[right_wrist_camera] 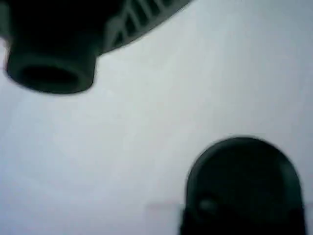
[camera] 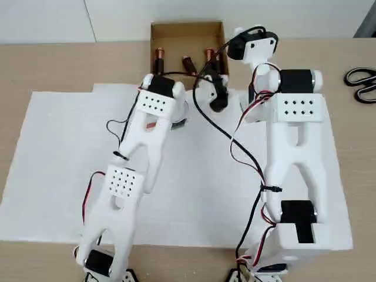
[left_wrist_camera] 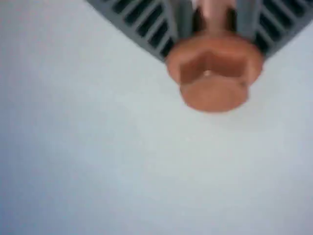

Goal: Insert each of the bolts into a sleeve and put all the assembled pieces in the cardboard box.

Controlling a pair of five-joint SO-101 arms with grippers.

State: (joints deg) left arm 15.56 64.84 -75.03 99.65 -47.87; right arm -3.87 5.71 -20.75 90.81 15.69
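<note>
In the left wrist view a copper bolt with a hex head points at the camera, its shank clamped between the grey ribbed fingers of my left gripper. That gripper hangs over the white paper just in front of the cardboard box. My right gripper is close beside it to the right, shut on a black sleeve whose open end shows. The box holds three assembled pieces.
A white paper sheet covers most of the table. Black scissors lie at the right edge. A second black rounded thing shows at the bottom of the right wrist view. Cables loop between the arms.
</note>
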